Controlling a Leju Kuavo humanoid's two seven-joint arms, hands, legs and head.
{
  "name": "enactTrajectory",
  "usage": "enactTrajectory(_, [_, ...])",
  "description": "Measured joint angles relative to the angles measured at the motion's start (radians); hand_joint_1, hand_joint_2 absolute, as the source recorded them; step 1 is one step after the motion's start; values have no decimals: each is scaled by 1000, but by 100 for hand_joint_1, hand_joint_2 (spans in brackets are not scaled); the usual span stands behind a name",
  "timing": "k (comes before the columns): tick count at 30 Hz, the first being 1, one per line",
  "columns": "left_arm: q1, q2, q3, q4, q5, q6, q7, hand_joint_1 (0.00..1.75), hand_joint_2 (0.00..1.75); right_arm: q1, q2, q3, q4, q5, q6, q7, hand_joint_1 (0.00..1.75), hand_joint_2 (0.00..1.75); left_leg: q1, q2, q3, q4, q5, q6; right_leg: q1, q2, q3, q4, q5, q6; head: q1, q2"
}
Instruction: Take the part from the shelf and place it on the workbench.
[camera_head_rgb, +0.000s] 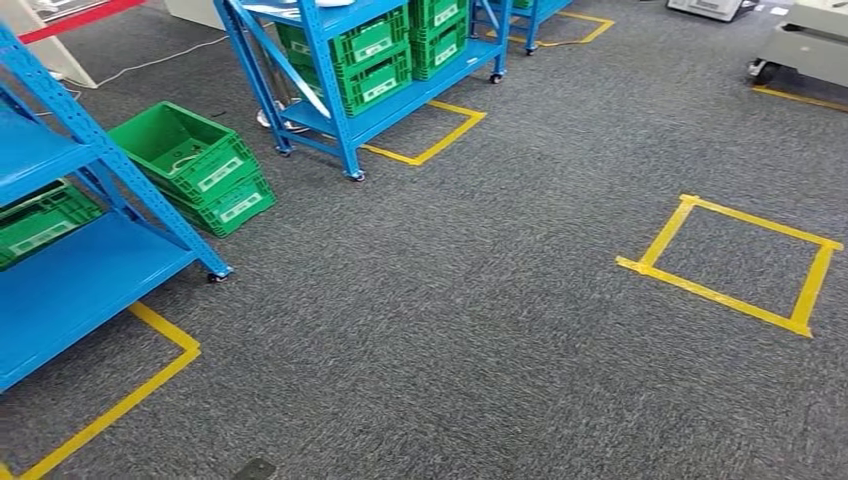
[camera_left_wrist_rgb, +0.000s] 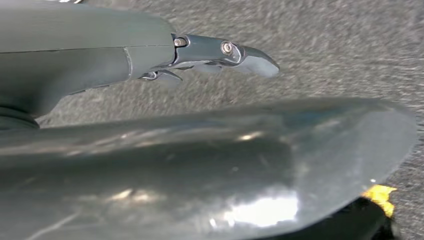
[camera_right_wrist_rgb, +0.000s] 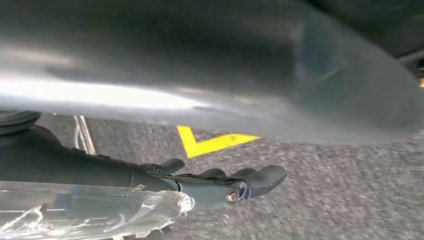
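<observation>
Over at the left, left hand (camera_left_wrist_rgb: 125, 55) released: fingers (camera_left_wrist_rgb: 225, 52) stretched out straight and apart from the thick thumb, holding nothing, touching nothing, hanging above grey carpet (camera_head_rgb: 480, 330). In the head view, from the left: blue shelf (camera_head_rgb: 80, 270) with a green crate (camera_head_rgb: 40, 222) on its lower board and a yellow tape corner (camera_head_rgb: 150, 370) along its foot; just beside its wheeled leg, two green crates (camera_head_rgb: 195, 170) stacked on the floor, the upper one open. Further back, a second blue shelf on wheels (camera_head_rgb: 340, 110) loaded with more green crates (camera_head_rgb: 375, 60), standing over another yellow tape outline (camera_head_rgb: 440, 135). Between both shelves and the right side, a wide stretch of bare carpet. To the right, a yellow tape square (camera_head_rgb: 735, 265) well apart from the shelves, and at the far corner a grey machine (camera_head_rgb: 810, 45). At the right, right hand (camera_right_wrist_rgb: 150, 180) with fingers (camera_right_wrist_rgb: 250, 180) lying nearly straight above carpet and a yellow tape mark (camera_right_wrist_rgb: 210, 142); clear plastic bag (camera_right_wrist_rgb: 90, 212) pressed along the hand, touching it. Cannot tell whether gripped or merely resting there, nor what lies inside the bag.
</observation>
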Motion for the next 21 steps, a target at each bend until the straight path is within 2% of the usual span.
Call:
enactTrajectory(1, [-2, 0, 0, 0, 0, -2, 0, 0, 0, 1, 1, 0, 0, 1, 0, 1, 0, 0, -2, 35, -27, 56, -33, -2, 1, -16, -1, -1, 1, -5, -3, 0])
enactTrajectory(2, [-5, -1, 0, 0, 1, -5, 2, 0, 0, 2, 2, 0, 0, 2, 0, 4, 0, 0, -3, 56, -61, 126, -69, -4, 3, -34, -2, -2, 1, -8, -5, 0])
enactTrajectory(3, [-7, -1, 0, 0, 0, -8, 6, 0, 0, 3, 2, 0, 0, 3, 1, 8, 0, 0, -3, 65, -91, 190, -95, -5, 6, -52, -3, -2, 0, -9, -6, 0])
enactTrajectory(4, [-7, -1, 0, 0, -4, -14, 12, 0, 0, 1, 3, 0, 0, -1, 4, 10, 0, 0, -3, 69, -109, 230, -104, -6, 7, -69, -4, -2, 0, -9, -6, 0])
enactTrajectory(5, [-6, 1, 0, 0, -18, -21, 23, 0, 0, -7, 3, -1, 0, -17, 15, 11, 0, 0, -3, 71, -108, 233, -94, -5, 8, -84, -4, -1, -1, -10, -6, 0])
enactTrajectory(6, [-5, 4, -2, 0, -36, -31, 33, 0, 0, -24, 6, -1, 0, -39, 31, 15, 0, 0, -4, 76, -87, 199, -66, -3, 9, -97, -4, -1, -1, -10, -6, 0])
enactTrajectory(7, [-6, 8, -5, 1, -58, -43, 42, 0, 0, -56, 10, -2, 0, -68, 58, 41, 0, 0, -5, 93, -50, 135, -30, 0, 10, -107, -4, -1, -1, -9, -6, 0])
enactTrajectory(8, [-9, 13, -10, 1, -78, -56, 50, 0, 0, -98, 15, -3, -2, -96, 90, 82, 0, 0, -10, 127, -13, 64, -2, 3, 13, -115, -4, 0, -1, -7, -7, 0])
enactTrajectory(10, [-23, 22, -19, 1, -102, -75, 61, 0, 0, -190, 26, -3, -11, -132, 144, 183, 0, 0, -19, 178, 32, -29, 26, 15, 21, -129, -7, 2, -2, 0, -11, 0])
enactTrajectory(11, [-29, 24, -23, 1, -109, -79, 66, 0, 0, -225, 28, -1, -18, -146, 160, 211, 0, 0, -23, 183, 35, -43, 24, 21, 24, -141, -8, 2, -4, 5, -13, 0])
enactTrajectory(13, [-32, 27, -29, 1, -122, -82, 77, 0, 0, -265, 29, 2, -30, -176, 169, 227, 0, 0, -20, 150, 34, -46, 27, 33, 24, -166, -1, 1, -12, 16, -13, 0])
enactTrajectory(14, [-29, 29, -31, 1, -130, -83, 84, 0, 0, -274, 28, 4, -34, -193, 167, 223, 0, 0, -17, 133, 35, -47, 28, 39, 22, -155, -1, 12, -24, 22, -12, 0])
enactTrajectory(15, [-27, 31, -34, 1, -138, -85, 89, 0, 0, -277, 27, 6, -37, -209, 165, 218, 0, 0, -14, 118, 35, -48, 31, 45, 19, -133, -9, 41, -44, 28, -10, 0])
enactTrajectory(17, [-27, 36, -41, 1, -147, -89, 96, 0, 0, -272, 21, 9, -39, -229, 163, 211, 0, 0, -10, 88, 32, -49, 34, 53, 14, -71, -64, 161, -109, 37, -5, 0])
enactTrajectory(18, [-28, 37, -44, 1, -149, -90, 97, 0, 0, -269, 18, 11, -40, -234, 164, 209, 0, 0, -10, 72, 31, -49, 34, 54, 13, -57, -99, 229, -137, 39, -5, 0])
enactTrajectory(19, [-28, 37, -47, 1, -149, -90, 98, 0, 0, -267, 15, 13, -40, -237, 164, 208, 0, 0, -10, 56, 30, -48, 34, 55, 13, -49, -127, 277, -150, 39, -5, 0])
enactTrajectory(20, [-27, 37, -49, 1, -149, -90, 99, 0, 0, -265, 14, 15, -40, -239, 164, 207, 0, 0, -11, 40, 30, -48, 34, 55, 13, -46, -139, 289, -142, 39, -4, 0])
enactTrajectory(21, [-26, 38, -50, 1, -149, -91, 101, 0, 0, -265, 13, 17, -40, -240, 164, 207, 0, 0, -10, 25, 31, -48, 35, 54, 12, -42, -131, 261, -114, 37, -5, 0])
